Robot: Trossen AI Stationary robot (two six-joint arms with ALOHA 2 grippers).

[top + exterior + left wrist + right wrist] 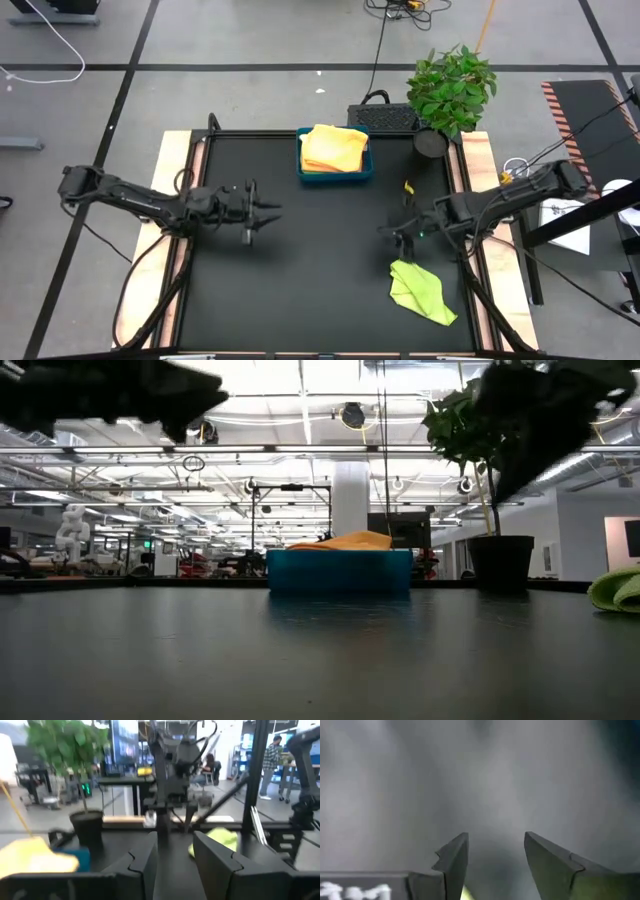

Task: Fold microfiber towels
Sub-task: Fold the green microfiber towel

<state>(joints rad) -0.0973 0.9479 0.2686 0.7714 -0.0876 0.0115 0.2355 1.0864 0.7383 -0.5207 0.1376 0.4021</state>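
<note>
A crumpled lime green microfiber towel (421,291) lies on the black table near its right front; it also shows in the low view (620,589) and the left wrist view (223,839). Folded yellow and orange towels (333,148) rest in the blue tray (367,166) at the far middle. My right gripper (396,236) hangs open just beyond the lime towel's far end, above the table, with nothing between its fingers (495,840). My left gripper (274,212) stands open at mid-left, pointing level toward the right arm, its fingers (172,847) empty.
A potted plant (449,92) stands at the table's far right corner, beside the tray. A dark keyboard-like box (383,117) sits behind the tray. Wooden rails (170,190) edge the table left and right. Bare black tabletop (320,270) lies between the arms.
</note>
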